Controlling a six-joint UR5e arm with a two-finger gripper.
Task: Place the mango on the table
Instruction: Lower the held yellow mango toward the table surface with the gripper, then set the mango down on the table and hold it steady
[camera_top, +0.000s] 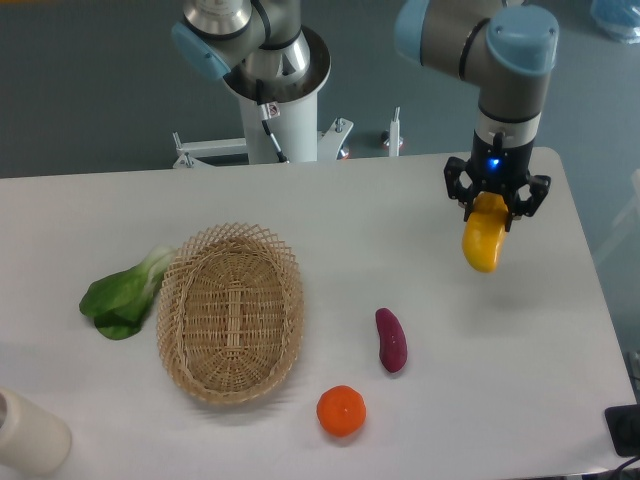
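Observation:
The yellow mango (483, 240) hangs lengthwise from my gripper (494, 208), whose black fingers are shut on its upper end. It is over the right part of the white table (520, 360), and its lower tip is well clear of the surface. The arm comes down from the upper right.
A wicker basket (231, 311) sits left of centre with a leafy green vegetable (125, 294) beside it. A purple sweet potato (390, 339) and an orange (341, 411) lie near the front middle. A white cylinder (28, 432) stands at the front left corner. The table's right edge is near.

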